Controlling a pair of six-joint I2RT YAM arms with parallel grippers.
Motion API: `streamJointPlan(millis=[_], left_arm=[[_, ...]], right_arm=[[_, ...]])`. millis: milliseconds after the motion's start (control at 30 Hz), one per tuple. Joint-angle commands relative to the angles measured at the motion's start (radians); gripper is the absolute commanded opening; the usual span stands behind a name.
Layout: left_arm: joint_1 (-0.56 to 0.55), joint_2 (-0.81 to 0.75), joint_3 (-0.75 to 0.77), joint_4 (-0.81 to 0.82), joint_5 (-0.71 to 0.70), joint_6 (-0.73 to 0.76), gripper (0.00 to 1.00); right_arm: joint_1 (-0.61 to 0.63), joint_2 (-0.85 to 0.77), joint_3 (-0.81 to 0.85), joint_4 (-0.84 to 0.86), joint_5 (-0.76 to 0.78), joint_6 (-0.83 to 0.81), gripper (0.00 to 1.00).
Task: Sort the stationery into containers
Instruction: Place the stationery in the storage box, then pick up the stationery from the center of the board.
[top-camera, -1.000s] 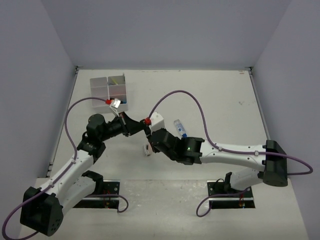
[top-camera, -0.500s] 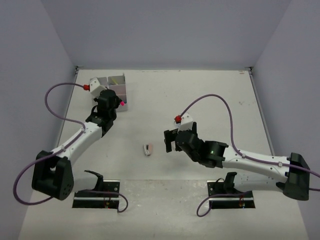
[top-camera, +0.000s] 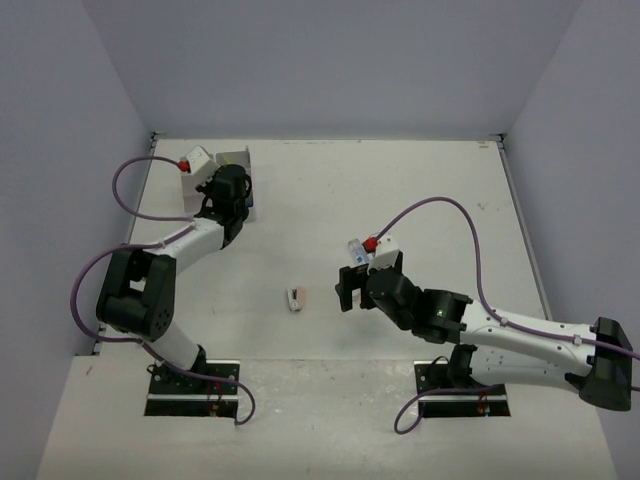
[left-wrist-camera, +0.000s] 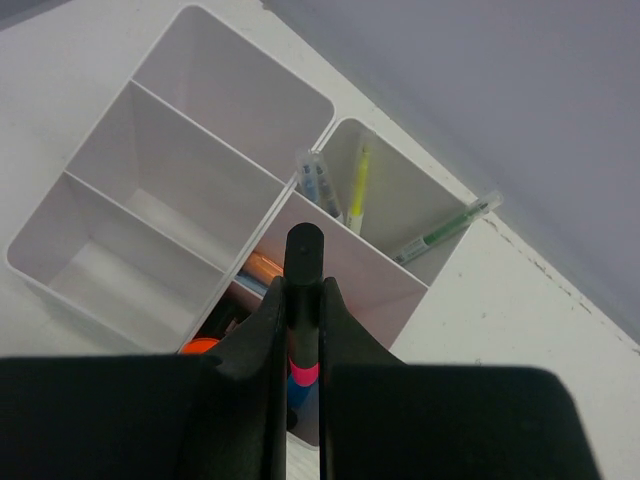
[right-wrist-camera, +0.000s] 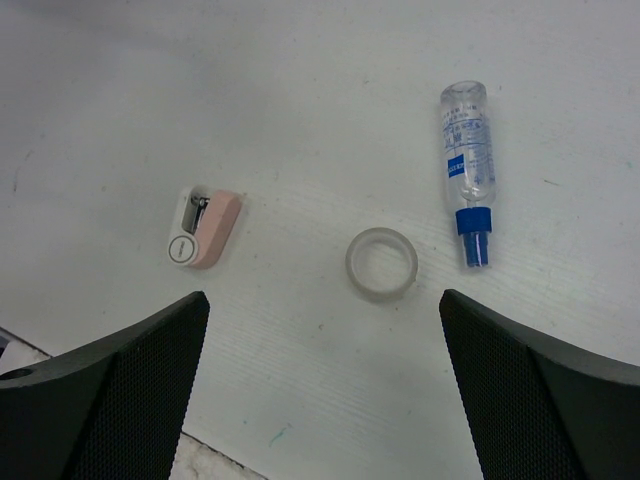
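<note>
Left gripper (left-wrist-camera: 303, 300): clamped on a stubby black highlighter with pink band (left-wrist-camera: 304, 250), poised over the white plastic divided tray (left-wrist-camera: 200, 170), which sits near the far-left edge of the table (top-camera: 420, 180). Right gripper (top-camera: 349, 284): jaws wide, empty, above a clear tape ring (right-wrist-camera: 381, 263); pink-white dispenser (right-wrist-camera: 203, 227) and blue-capped clear bottle (right-wrist-camera: 468, 150) flank it, all well apart.

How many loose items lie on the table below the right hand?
3: a pink-and-white dispenser at left, a clear tape ring in the middle, a blue-capped bottle at right. More may lie outside this view.
</note>
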Motion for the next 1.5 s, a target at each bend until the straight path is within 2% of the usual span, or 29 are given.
streamJointPlan(millis=[0, 133, 233, 333, 433, 533, 600, 633, 733, 767, 867, 1100, 1267, 1467], left_arm=[[0.009, 0.018, 0.022, 0.083, -0.024, -0.010, 0.00], [0.009, 0.021, -0.015, 0.083, -0.007, -0.044, 0.04], [0.008, 0.013, -0.038, 0.081, 0.009, -0.066, 0.37], [0.009, -0.012, -0.068, 0.081, 0.034, -0.080, 0.55], [0.009, -0.058, -0.083, 0.076, 0.067, -0.081, 0.62], [0.007, -0.133, -0.088, 0.048, 0.111, -0.082, 0.63], [0.004, -0.215, -0.084, -0.006, 0.141, -0.087, 0.64], [0.002, -0.258, -0.076, -0.046, 0.155, -0.090, 0.68], [0.001, -0.408, -0.034, -0.277, 0.213, -0.102, 0.95], [0.000, -0.433, -0.016, -0.331, 0.226, -0.098, 0.99], [0.001, -0.559, 0.019, -0.551, 0.296, -0.073, 1.00], [0.001, -0.774, -0.011, -0.786, 0.467, 0.064, 1.00], [0.001, -0.872, -0.021, -0.890, 0.486, 0.120, 1.00], [0.001, -0.926, -0.065, -0.921, 0.524, 0.143, 1.00]], right_arm=[[-0.001, 0.014, 0.009, 0.011, 0.009, 0.015, 0.99], [-0.003, 0.032, 0.022, 0.011, 0.011, 0.011, 0.99], [-0.006, 0.048, 0.028, 0.012, 0.007, 0.009, 0.99], [-0.028, 0.059, 0.031, 0.012, -0.014, 0.009, 0.99], [-0.049, 0.079, 0.042, 0.011, -0.060, 0.007, 0.99], [-0.055, 0.118, 0.064, 0.010, -0.092, 0.007, 0.98], [-0.056, 0.159, 0.107, 0.001, -0.138, 0.021, 0.97], [-0.055, 0.194, 0.137, -0.021, -0.156, 0.043, 0.96], [-0.052, 0.364, 0.271, -0.092, -0.202, 0.117, 0.95], [-0.047, 0.431, 0.321, -0.128, -0.204, 0.154, 0.95], [-0.029, 0.597, 0.452, -0.246, -0.209, 0.204, 0.92], [0.044, 0.920, 0.753, -0.337, -0.253, 0.215, 0.86], [0.049, 1.040, 0.827, -0.395, -0.211, 0.253, 0.83], [0.046, 1.098, 0.845, -0.416, -0.186, 0.268, 0.79]])
